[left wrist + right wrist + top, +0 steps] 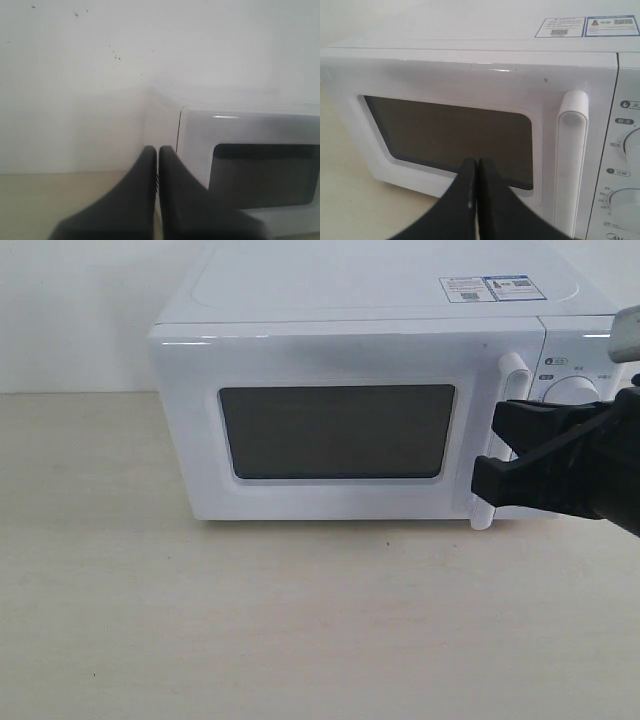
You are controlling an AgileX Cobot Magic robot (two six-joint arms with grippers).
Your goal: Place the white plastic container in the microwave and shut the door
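A pale cream tabletop [250, 630] fills the lower half of my exterior view. It is matte, with faint horizontal streaks like light wood grain, and one tiny dark speck [388, 543] lies on it near the lower left corner. Behind it rises a plain white wall [70, 310], which meets the tabletop in a straight, level line on the left side of that view. From my left wrist I see white wall again, softly blurred, bare except for a few small dark marks, among them a tight cluster of dots [116, 57].
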